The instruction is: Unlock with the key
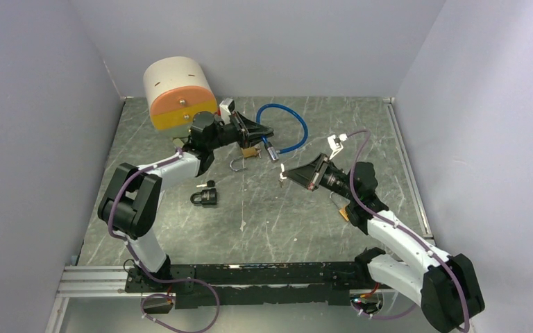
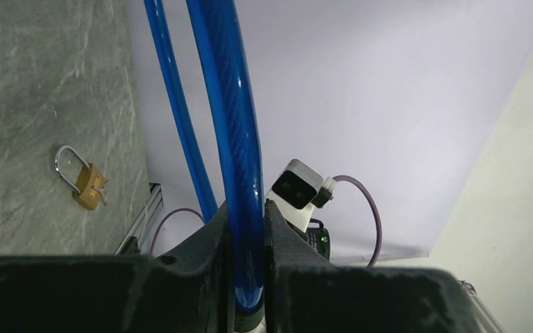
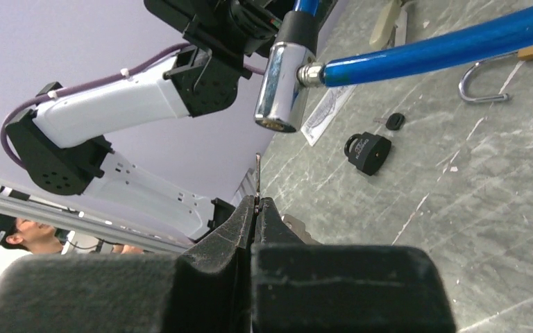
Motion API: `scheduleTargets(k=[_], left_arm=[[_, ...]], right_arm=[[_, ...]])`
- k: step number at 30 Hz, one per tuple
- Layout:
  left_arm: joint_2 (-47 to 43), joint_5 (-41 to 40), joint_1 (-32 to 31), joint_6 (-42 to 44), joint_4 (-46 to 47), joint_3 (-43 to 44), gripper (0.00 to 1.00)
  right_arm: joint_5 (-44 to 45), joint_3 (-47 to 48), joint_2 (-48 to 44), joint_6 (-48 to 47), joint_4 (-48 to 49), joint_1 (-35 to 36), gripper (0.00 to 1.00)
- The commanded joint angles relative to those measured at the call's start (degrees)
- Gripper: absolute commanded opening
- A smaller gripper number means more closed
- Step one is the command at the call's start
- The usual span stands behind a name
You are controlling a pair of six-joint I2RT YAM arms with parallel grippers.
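Note:
A blue cable lock (image 1: 298, 128) loops above the table. My left gripper (image 1: 260, 132) is shut on its cable (image 2: 239, 139), just behind the chrome lock head (image 1: 272, 151). In the right wrist view the lock head (image 3: 281, 87) hangs with its open end facing down towards me. My right gripper (image 1: 286, 173) is shut on a thin metal key (image 3: 257, 177). The key's blade sticks out past the fingertips (image 3: 267, 208), a short way below the lock head and apart from it.
A brass padlock (image 1: 248, 154) with its shackle open lies under the left gripper. A black padlock (image 1: 206, 198) and a small black key (image 3: 393, 121) lie to the left. A white and orange box with drawers stands at the back left. Grey walls close in the table.

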Motion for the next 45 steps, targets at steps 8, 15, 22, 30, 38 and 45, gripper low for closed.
scheduleTargets(k=[8, 15, 22, 30, 38, 45], left_arm=[[-0.9, 1.2, 0.3, -5.7, 12.3, 3.0, 0.03], [0.0, 0.6, 0.3, -8.4, 15.8, 3.8, 0.03], [1.1, 0.3, 0.3, -10.3, 18.3, 4.4, 0.03], [1.6, 0.2, 0.3, -10.8, 19.2, 4.8, 0.03], [2.7, 0.0, 0.3, -12.6, 22.5, 4.5, 0.03], [2.8, -0.1, 0.3, -13.3, 23.6, 4.8, 0.02]], right_arm=[[-2.2, 8.0, 5.2, 1.5, 8.8, -0.5, 0.00], [-2.0, 7.5, 5.2, 1.7, 8.3, -0.5, 0.00], [-1.9, 8.1, 6.4, 2.1, 8.4, -0.5, 0.00], [-2.5, 9.8, 7.8, 3.0, 9.5, -0.5, 0.00], [-1.5, 10.6, 7.5, 3.9, 9.5, -0.5, 0.00], [-1.6, 11.8, 9.6, 5.9, 9.4, -0.5, 0.00]])
